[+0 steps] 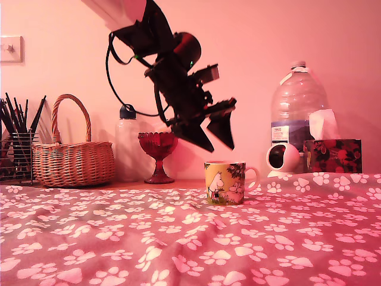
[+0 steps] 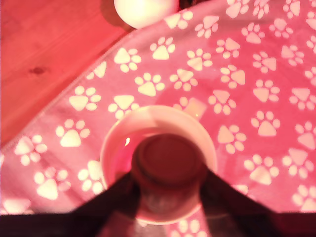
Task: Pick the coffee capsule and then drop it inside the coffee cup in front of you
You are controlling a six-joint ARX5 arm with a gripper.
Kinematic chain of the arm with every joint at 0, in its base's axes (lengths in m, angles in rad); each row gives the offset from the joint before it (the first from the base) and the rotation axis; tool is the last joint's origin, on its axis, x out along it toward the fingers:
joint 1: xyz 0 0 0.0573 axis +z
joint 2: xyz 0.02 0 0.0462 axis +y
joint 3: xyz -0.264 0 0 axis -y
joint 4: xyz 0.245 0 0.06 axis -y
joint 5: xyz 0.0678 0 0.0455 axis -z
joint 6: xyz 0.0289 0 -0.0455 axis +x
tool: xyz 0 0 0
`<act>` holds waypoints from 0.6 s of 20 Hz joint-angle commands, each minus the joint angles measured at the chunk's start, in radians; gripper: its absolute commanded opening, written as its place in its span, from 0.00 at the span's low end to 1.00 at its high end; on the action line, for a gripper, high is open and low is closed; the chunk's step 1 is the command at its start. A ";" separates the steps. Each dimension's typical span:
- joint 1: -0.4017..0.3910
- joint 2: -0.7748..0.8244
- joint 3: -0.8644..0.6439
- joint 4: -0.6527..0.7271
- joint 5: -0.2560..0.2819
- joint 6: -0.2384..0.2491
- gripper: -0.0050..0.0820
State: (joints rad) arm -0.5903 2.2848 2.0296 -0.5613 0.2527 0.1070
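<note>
The coffee cup (image 1: 225, 182), yellow-orange with white cartoon figures and a white handle, stands upright on the paw-print cloth near the middle of the exterior view. My gripper (image 1: 215, 136) hangs tilted just above it, its dark fingers pointing down toward the rim. In the wrist view the coffee capsule (image 2: 168, 163) shows between the two dark fingers (image 2: 224, 200), with the gripper (image 2: 168, 195) opening. It is down inside the cup. The capsule looks dark and round, seen end-on. In the exterior view the cup's wall hides it.
At the exterior view's left stand a wicker basket (image 1: 71, 156), a pencil holder (image 1: 15, 152) and a white bottle (image 1: 127, 146). A dark red goblet (image 1: 158, 152) is behind the cup. A white ball gadget (image 1: 283, 158), a big water bottle (image 1: 297, 101) and a tissue box (image 1: 332, 154) stand right.
</note>
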 commanded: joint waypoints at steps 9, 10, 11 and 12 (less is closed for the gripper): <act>-0.006 -0.031 0.036 -0.092 0.033 0.006 0.39; -0.005 -0.040 0.036 -0.099 0.039 0.005 0.21; -0.005 -0.050 0.036 -0.105 0.045 0.005 0.09; -0.004 -0.061 0.036 -0.109 0.049 0.004 0.04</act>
State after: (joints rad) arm -0.5919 2.2780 2.0632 -0.6769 0.2943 0.1093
